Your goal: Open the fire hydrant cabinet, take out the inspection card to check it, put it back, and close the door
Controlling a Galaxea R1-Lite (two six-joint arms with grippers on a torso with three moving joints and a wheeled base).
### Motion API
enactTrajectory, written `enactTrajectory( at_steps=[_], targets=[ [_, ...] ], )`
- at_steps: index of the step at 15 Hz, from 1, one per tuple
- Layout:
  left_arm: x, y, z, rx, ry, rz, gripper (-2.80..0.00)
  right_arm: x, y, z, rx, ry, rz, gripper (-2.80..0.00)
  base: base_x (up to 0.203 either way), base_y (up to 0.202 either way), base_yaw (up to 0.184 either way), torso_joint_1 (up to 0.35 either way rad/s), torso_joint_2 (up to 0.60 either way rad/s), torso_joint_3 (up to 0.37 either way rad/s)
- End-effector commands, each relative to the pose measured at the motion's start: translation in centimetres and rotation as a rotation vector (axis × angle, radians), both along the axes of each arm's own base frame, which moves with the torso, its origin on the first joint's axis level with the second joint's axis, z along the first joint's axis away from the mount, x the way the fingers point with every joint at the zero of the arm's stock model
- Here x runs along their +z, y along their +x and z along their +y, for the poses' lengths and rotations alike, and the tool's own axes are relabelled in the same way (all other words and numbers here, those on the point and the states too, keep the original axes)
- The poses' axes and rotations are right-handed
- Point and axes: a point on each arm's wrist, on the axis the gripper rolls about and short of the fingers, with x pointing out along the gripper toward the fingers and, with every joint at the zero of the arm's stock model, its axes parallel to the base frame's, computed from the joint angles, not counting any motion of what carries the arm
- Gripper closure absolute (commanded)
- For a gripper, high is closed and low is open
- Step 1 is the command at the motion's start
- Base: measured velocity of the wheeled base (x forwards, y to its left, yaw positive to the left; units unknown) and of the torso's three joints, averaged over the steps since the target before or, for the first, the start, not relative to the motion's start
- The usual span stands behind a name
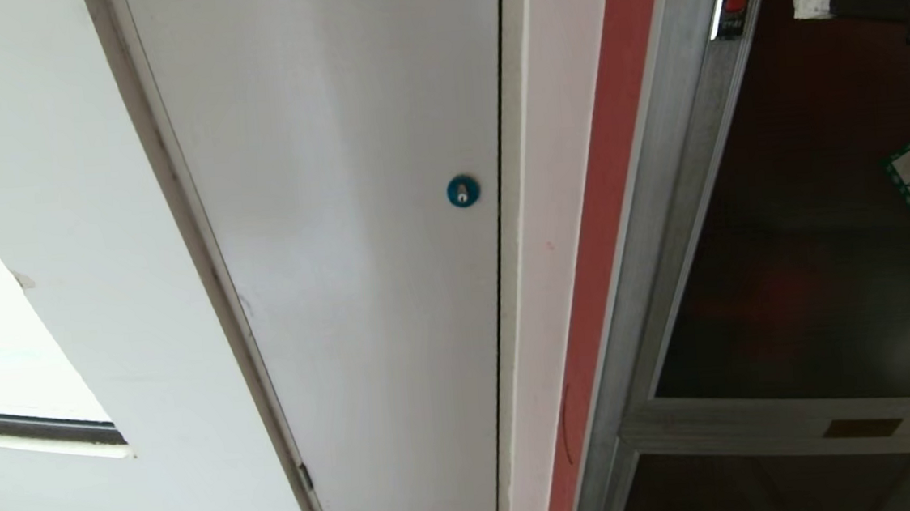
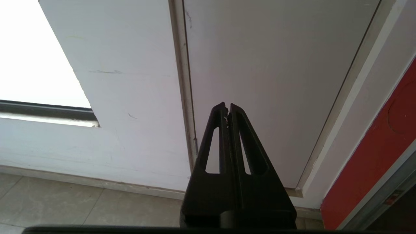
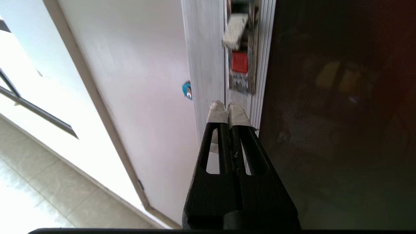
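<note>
Nearing the latch (image 3: pixel 240 61) on the door (image 3: pixel 338 130) edge, right gripper (image 3: pixel 227 109) pinched closed, empty; door unopened, everything left.

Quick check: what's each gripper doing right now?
Left gripper: closed, holding nothing, parked facing the white panel.
Right gripper: closed, empty, just short of the door latch.

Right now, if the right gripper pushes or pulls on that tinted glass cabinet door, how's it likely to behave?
The door would probably swing stiffly as one piece, since a metal frame and crossbar bound its dark glass. The pane looks smooth and possibly fragile, so the shut right gripper, near the latch, would likely fare better on the frame edge. It probably feels fairly heavy.
</note>
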Motion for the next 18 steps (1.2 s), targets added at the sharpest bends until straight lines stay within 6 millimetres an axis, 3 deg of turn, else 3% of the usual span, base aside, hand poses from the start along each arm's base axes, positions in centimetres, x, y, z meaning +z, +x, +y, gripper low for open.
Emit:
enactTrajectory(
  at_steps=[1,7,10,18],
  targets=[
    [-0.2,0.0,0.0,0.001,0.000,0.005,0.00,0.9,-1.0,-0.1,0.003,0.007,-0.041,0.00,0.000,0.000,0.000,0.000,0.00,0.000],
    [-0.2,0.0,0.0,0.001,0.000,0.005,0.00,5.2,-1.0,0.0,0.074,0.114,-0.055,0.00,0.000,0.000,0.000,0.000,0.00,0.000],
    [-0.2,0.0,0.0,0.001,0.000,0.005,0.00,4.2,1.6,0.5,0.087,0.119,0.065,0.00,0.000,0.000,0.000,0.000,0.00,0.000],
    [-0.2,0.0,0.0,0.001,-0.001,0.005,0.00,4.4,3.1,0.7,0.086,0.121,0.064,0.00,0.000,0.000,0.000,0.000,0.00,0.000]
  ],
)
